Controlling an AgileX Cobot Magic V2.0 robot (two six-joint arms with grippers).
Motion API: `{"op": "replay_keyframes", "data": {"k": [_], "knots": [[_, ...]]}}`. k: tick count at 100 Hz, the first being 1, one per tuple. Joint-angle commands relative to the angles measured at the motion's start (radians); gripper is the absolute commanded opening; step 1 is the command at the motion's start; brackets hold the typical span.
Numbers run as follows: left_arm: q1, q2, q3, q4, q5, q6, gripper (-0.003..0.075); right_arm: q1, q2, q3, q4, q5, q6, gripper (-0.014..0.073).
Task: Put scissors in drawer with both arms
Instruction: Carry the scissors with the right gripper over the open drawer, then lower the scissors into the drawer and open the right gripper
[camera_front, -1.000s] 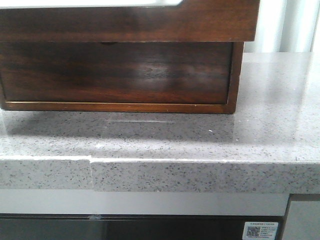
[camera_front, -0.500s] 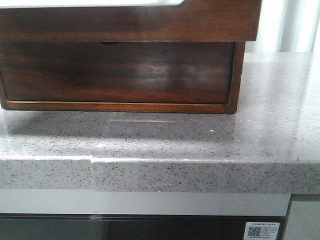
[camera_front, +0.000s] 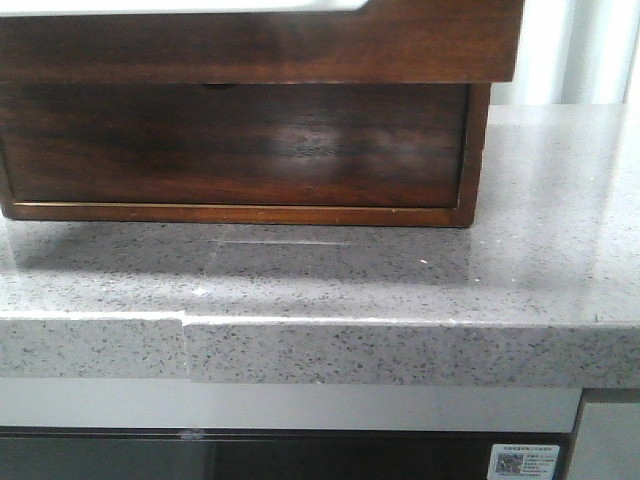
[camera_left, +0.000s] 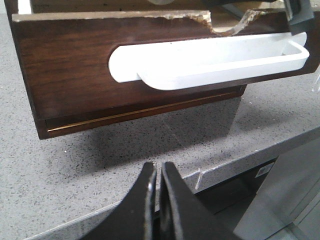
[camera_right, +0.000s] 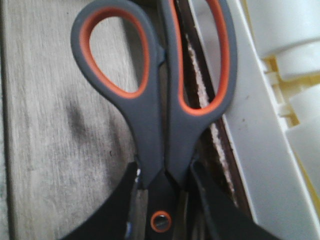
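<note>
The scissors (camera_right: 160, 100), one pair, do not appear in the front view, which shows two stacked drawer fronts on the grey speckled counter (camera_front: 400, 290), the upper being the drawer (camera_front: 260, 45). In the left wrist view, the left gripper (camera_left: 158, 175) has its fingers pressed together, holding nothing, above the counter in front of the drawer and its pale cut-out (camera_left: 210, 60). In the right wrist view, the right gripper (camera_right: 162, 187) clamps the scissors below the two orange-lined loops, above a pale wooden surface (camera_right: 50, 140).
</note>
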Motion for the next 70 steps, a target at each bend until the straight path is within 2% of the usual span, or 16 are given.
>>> {"op": "replay_keyframes", "data": {"k": [1, 7, 16, 20, 24, 30, 35, 42, 54, 59, 64, 70], "knots": [[0.000, 0.010, -0.024, -0.044, -0.059, 0.002, -0.0018, -0.010, -0.034, -0.036, -0.027, -0.070, -0.005, 0.0041], [0.000, 0.010, -0.024, -0.044, -0.059, 0.002, -0.0018, -0.010, -0.034, -0.036, -0.027, -0.070, -0.005, 0.0160], [0.000, 0.010, -0.024, -0.044, -0.059, 0.002, -0.0018, -0.010, -0.034, -0.036, -0.027, -0.070, 0.005, 0.0399], [0.000, 0.010, -0.024, -0.044, -0.059, 0.002, -0.0019, -0.010, -0.034, -0.036, -0.027, -0.070, 0.015, 0.0470], [0.000, 0.010, -0.024, -0.044, -0.059, 0.002, -0.0019, -0.010, -0.034, -0.036, -0.027, -0.070, 0.021, 0.0505], [0.000, 0.010, -0.024, -0.044, -0.059, 0.002, -0.0018, -0.010, -0.041, -0.036, -0.027, -0.070, 0.043, 0.0512], [0.000, 0.010, -0.024, -0.045, -0.059, 0.002, -0.0019, -0.007, -0.057, -0.036, -0.024, -0.066, 0.070, 0.0491], [0.000, 0.010, -0.024, -0.045, -0.059, 0.002, -0.0019, 0.004, -0.094, -0.036, -0.023, -0.063, 0.154, 0.0386], [0.000, 0.009, -0.024, -0.045, -0.059, 0.002, -0.0019, 0.014, -0.189, -0.027, -0.009, -0.036, 0.260, 0.0053], [0.000, 0.001, -0.024, -0.043, -0.059, 0.002, -0.0019, 0.021, -0.250, -0.011, 0.000, -0.030, 0.269, -0.0053], [0.000, -0.014, -0.024, -0.041, -0.059, 0.002, -0.0019, 0.028, -0.312, 0.020, 0.002, -0.032, 0.270, -0.0074], [0.000, -0.033, -0.024, -0.033, -0.059, 0.002, -0.0019, 0.034, -0.395, 0.071, 0.004, -0.032, 0.270, -0.0043]]}}
